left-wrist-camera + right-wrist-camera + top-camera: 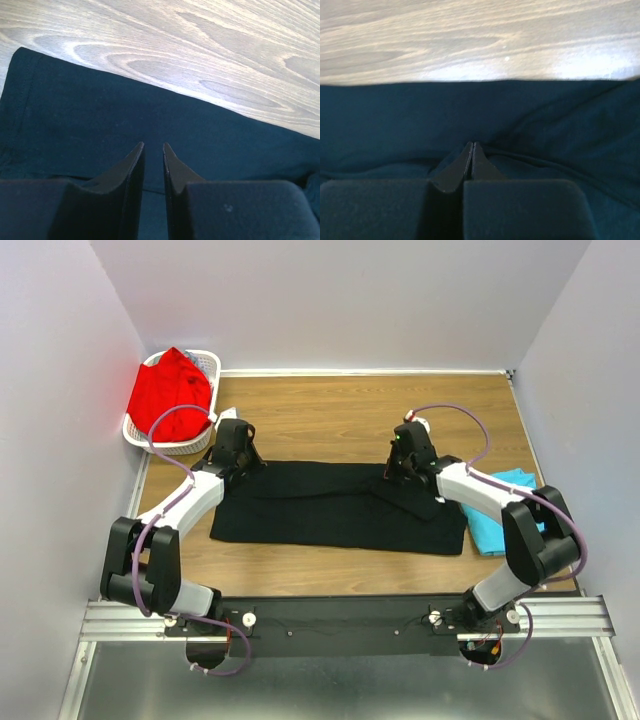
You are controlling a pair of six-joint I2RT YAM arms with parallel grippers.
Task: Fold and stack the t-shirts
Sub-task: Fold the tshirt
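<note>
Left claw [153, 148] slightly parted, right claw [471, 146] clenched on soft matte black t-shirt [330, 512], grainy wooden table [330, 420]

A wooden desk [350, 420] with pale brown grain fills the floor of a white-walled booth; a large black cloth t-shirt [330, 505] lies flat across its middle, stretched from left to right, with bare wood showing on its far and near sides; its far edge runs nearly straight, and folds of cloth lie doubled over on its right part; a turquoise cloth t-shirt [492, 530] lies crumpled at the right edge of the desk, just beside the black one's right end, though whether the two overlap cannot be told; a white plastic lattice basket [207, 362] stands in the far left corner, well apart from both.
</note>
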